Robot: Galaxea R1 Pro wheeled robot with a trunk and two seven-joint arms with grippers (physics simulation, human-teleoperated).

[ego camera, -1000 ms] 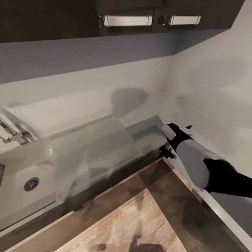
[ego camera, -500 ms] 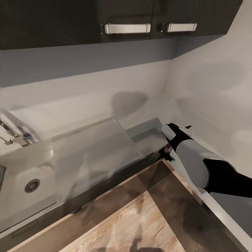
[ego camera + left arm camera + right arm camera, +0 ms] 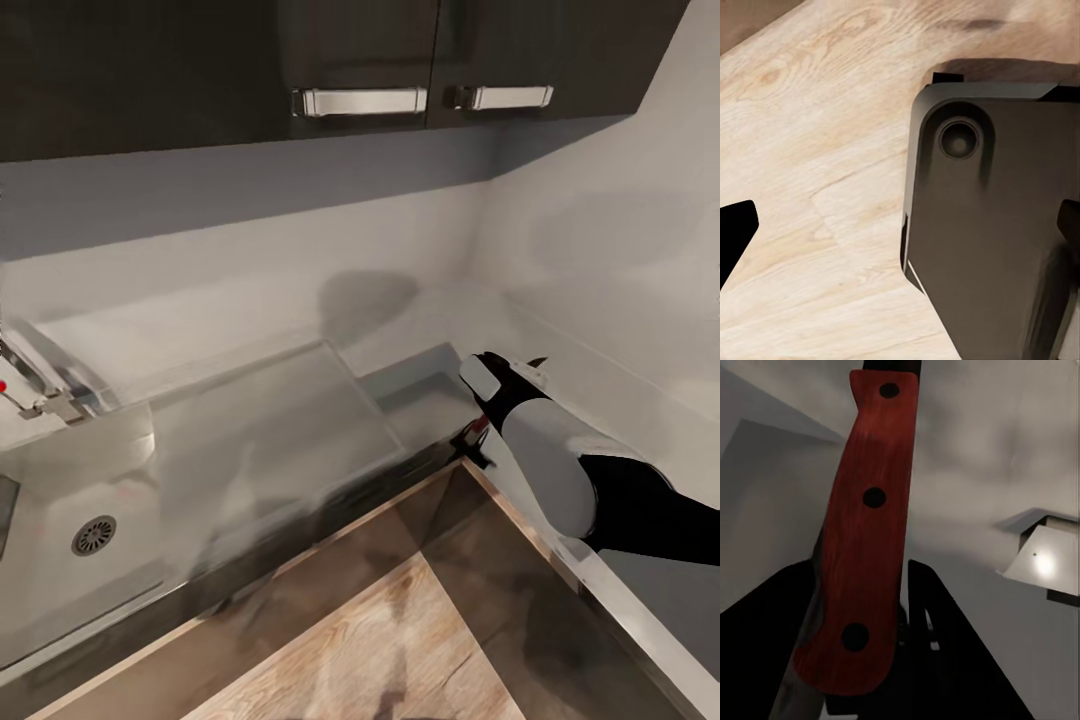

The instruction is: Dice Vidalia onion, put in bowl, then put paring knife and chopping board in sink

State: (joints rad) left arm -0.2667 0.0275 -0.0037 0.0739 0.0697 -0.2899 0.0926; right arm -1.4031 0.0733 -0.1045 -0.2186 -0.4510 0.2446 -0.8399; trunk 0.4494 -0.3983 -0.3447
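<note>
The right gripper is clamped on the paring knife, whose red three-rivet handle runs lengthwise between the dark fingers. From the head camera, that arm hangs over the countertop corner; the sink lies well off toward the robot's left, past its drainboard. The left gripper's state cannot be told. No legible writing anywhere.

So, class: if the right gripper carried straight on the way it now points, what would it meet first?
Probably the grey backsplash in the corner: the right gripper, shut on the paring knife, points over the countertop; depth is unclear.
</note>
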